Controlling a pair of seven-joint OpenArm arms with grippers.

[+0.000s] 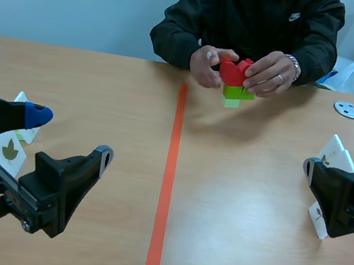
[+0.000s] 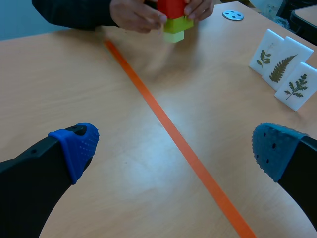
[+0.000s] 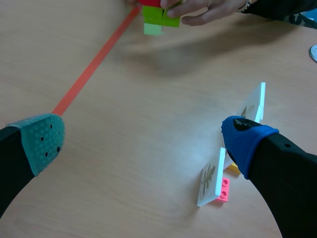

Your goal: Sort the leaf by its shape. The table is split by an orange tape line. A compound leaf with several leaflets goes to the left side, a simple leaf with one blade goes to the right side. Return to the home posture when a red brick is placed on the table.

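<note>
Left tool: fingers apart, holding nothing, low over the counter, left of the orange tape line. Right tool: fingers apart, holding nothing, just beside upright leaf cards on the right side. A left-side leaf card stands by the left arm. A person's hands hold a red brick stacked on green bricks at the line's far end.

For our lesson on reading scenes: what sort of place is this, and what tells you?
Probably a robotics lab bench: a black left arm and right arm over a wooden table, an orange tape line splitting it, and standing leaf cards.
</note>
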